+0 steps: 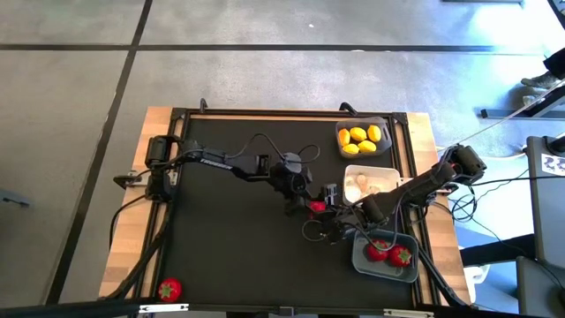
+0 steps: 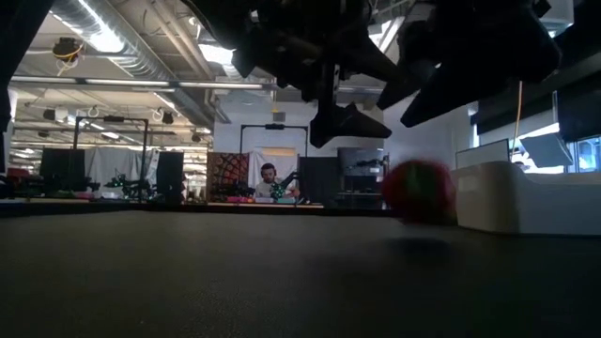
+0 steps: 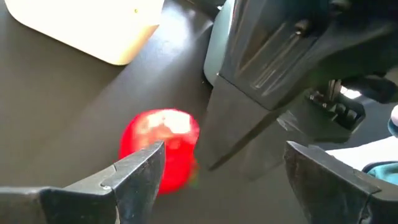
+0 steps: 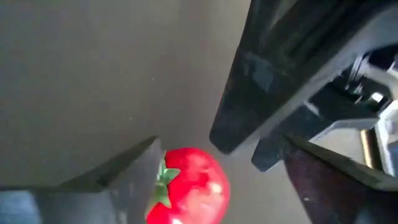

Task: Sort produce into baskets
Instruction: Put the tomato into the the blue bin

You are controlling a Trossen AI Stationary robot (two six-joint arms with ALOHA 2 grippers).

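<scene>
A red round fruit with a green top [image 1: 316, 206] is at the middle of the black mat, between my two grippers. My left gripper [image 1: 298, 200] reaches in from the left and is open [image 3: 224, 168]; one fingertip hides part of the fruit [image 3: 165, 146]. My right gripper [image 1: 334, 212] comes from the right, slanting down, and is open [image 4: 219, 149]. The fruit [image 4: 193, 186] is between its fingers, close to one. In the low view the fruit [image 2: 418, 188] shows a little above its shadow. Whether it rests on the mat I cannot tell. My left gripper has one fingertip [image 3: 140, 171] in front of the fruit; whether they touch I cannot tell. My right gripper has the fruit's green-topped side [image 4: 165, 180] right beside the inner face of one finger [image 4: 134, 174]. Whether they touch I cannot tell; the other finger stands well apart.
At the right stand three baskets: a dark grey one [image 1: 386, 122] with lemons, a white one [image 1: 351, 170] with white bulbs, and a blue-grey one [image 1: 357, 258] with two red fruits. Another red fruit [image 1: 169, 288] lies near the front left corner. The two grippers' fingers stand close together.
</scene>
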